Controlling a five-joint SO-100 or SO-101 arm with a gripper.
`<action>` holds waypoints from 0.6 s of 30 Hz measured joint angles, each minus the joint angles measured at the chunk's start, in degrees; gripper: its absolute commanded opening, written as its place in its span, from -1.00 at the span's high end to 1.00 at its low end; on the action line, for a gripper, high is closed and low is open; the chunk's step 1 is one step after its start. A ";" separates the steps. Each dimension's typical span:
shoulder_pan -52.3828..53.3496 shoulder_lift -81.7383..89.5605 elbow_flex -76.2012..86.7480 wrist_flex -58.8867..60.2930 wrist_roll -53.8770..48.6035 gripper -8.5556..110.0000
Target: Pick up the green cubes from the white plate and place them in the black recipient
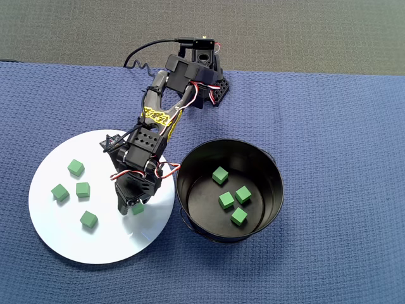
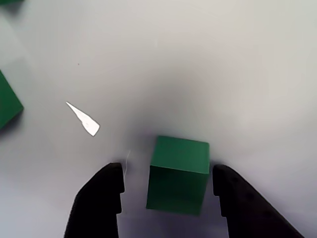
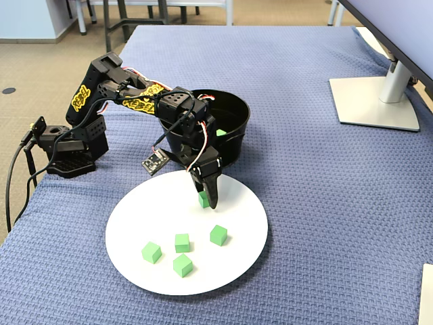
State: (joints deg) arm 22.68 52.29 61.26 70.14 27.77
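Claw: released, jaws straddling one cube on the plate, lined up to pinch it.
Cubes: five on the plate, the straddled one nearest the pot; four inside the pot.
Pot: just beside the plate, likely for a short carry.
Writing: yellow arm lettering, unreadable.

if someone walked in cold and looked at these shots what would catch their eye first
Probably the black arm reaching down onto the white plate, its hand open around one green cube, a finger on either side without touching it. Next, the four other green cubes scattered on the plate to the left in the overhead view, and the black pot just right of the plate with four cubes already inside.
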 measured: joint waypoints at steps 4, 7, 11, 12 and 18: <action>0.00 0.00 0.00 0.00 -0.09 0.79; 0.00 0.00 0.00 0.00 -0.09 0.86; 0.00 0.00 0.00 0.00 -0.09 0.86; 0.00 0.00 0.00 0.26 -0.09 0.86; 0.00 0.35 0.00 3.08 -0.09 0.86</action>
State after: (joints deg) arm 22.68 52.65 61.26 73.21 27.69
